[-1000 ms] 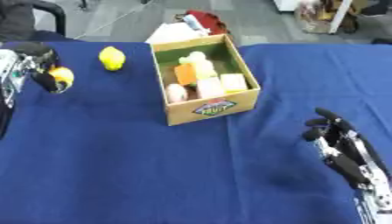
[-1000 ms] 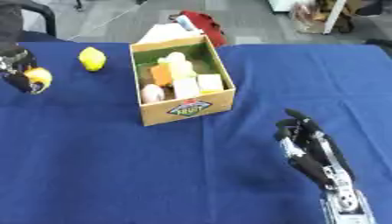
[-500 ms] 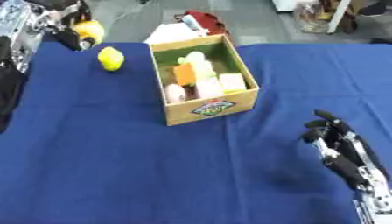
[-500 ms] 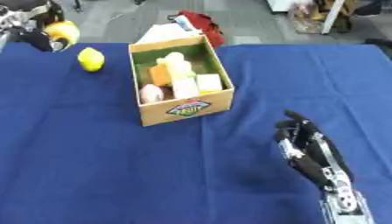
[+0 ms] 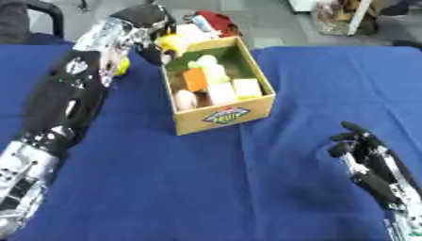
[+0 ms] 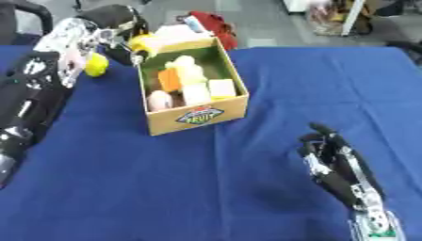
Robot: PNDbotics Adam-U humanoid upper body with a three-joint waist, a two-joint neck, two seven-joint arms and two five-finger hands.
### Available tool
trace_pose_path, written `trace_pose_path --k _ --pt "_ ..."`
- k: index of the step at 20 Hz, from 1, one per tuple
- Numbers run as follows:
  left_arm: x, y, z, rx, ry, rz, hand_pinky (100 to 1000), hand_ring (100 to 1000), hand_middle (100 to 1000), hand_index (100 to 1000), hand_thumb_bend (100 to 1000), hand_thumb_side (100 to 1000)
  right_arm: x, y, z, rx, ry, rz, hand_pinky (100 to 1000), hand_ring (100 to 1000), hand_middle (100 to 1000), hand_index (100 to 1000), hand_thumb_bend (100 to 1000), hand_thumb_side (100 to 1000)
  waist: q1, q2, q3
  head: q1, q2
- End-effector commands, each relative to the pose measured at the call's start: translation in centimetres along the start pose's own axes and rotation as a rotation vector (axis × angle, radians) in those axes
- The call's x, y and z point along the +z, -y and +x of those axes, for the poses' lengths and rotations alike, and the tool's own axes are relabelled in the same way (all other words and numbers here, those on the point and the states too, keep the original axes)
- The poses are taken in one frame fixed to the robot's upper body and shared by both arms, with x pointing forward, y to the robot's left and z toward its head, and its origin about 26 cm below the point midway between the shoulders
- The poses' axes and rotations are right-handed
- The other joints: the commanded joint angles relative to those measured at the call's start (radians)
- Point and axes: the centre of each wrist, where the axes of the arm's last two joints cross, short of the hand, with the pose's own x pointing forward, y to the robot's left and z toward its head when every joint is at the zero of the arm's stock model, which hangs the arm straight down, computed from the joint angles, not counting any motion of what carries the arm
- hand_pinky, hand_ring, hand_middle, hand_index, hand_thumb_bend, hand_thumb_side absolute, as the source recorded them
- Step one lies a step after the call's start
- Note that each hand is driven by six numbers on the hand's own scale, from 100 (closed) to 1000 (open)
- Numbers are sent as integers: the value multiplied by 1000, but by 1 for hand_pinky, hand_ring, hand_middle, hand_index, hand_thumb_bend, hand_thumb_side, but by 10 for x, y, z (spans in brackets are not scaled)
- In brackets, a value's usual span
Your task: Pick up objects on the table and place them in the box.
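Note:
My left hand (image 5: 150, 24) reaches across to the far left corner of the cardboard box (image 5: 223, 115) and is shut on a yellow-orange fruit (image 5: 172, 43), held just above the box's rim. The box holds several items: an orange block (image 5: 195, 78), pale blocks (image 5: 246, 87) and a pinkish egg shape (image 5: 185, 99). A yellow lemon (image 6: 97, 64) lies on the blue table (image 5: 165, 188) left of the box, half hidden by my arm in the left eye view. My right hand (image 6: 334, 162) rests open at the lower right, fingers up.
A red and white object (image 5: 207, 23) lies just behind the box. A chair (image 5: 45, 12) stands past the table's far left corner, and clutter sits at the far right on the floor.
My left hand has carried the yellow-orange fruit from the table's far left up and rightward to the box's far corner. The right hand stays still.

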Motion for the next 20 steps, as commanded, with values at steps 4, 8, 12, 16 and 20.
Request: trace_pose_path --k 4,8,12,16,20 --pt "-7 -2 10 -10 26 46 750 669 741 925 324 288 -7 0 6 9 29 15 658 625 668 904 100 370 -14 -3 -4 9 -2" --pt "-4 -1 1 24 -30 89 780 714 822 964 303 482 -7 1 7 10 29 14 658 625 668 904 100 371 -12 -3 -4 8 -4" --pt "2 -6 -18 79 -114 143 784 717 830 959 298 594 -7 1 7 11 29 13 658 625 668 904 100 371 -9 -3 -1 7 -7" --pt "11 -14 -43 117 -210 189 773 690 780 932 269 487 -6 3 7 14 26 10 658 625 668 904 100 373 -7 -3 4 4 -9" --pt "22 -10 -73 129 -345 165 768 688 766 912 269 250 -6 4 6 17 24 8 658 625 668 904 100 376 -1 -3 9 -1 -12"
